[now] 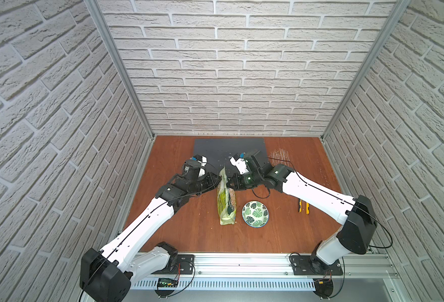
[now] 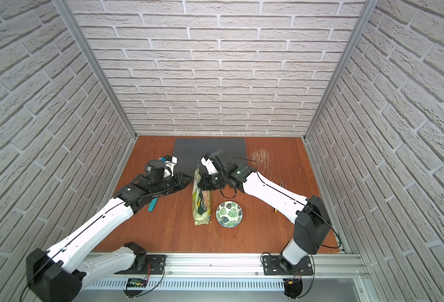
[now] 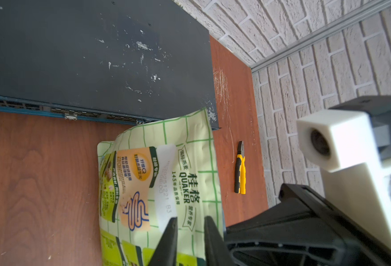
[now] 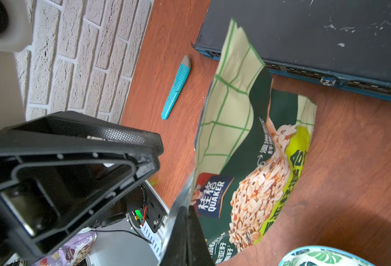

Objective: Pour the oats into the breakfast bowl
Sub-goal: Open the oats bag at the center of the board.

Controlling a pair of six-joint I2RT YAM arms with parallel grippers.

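Now, right tool (image 4: 186, 209): I see it clenched on the oats pouch (image 1: 226, 204).
Left tool (image 3: 190, 221): jaws parted, released.
Around: breakfast bowl (image 1: 255, 214) beside pouch; cutter (image 4: 176, 88), pliers (image 3: 240, 170), dark box (image 3: 86, 57).

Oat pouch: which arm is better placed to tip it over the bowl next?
Probably right. The right gripper is shut on an edge of the oat pouch, and the bowl sits on that arm's side. The left gripper stands open at the pouch's printed back, gripping nothing.
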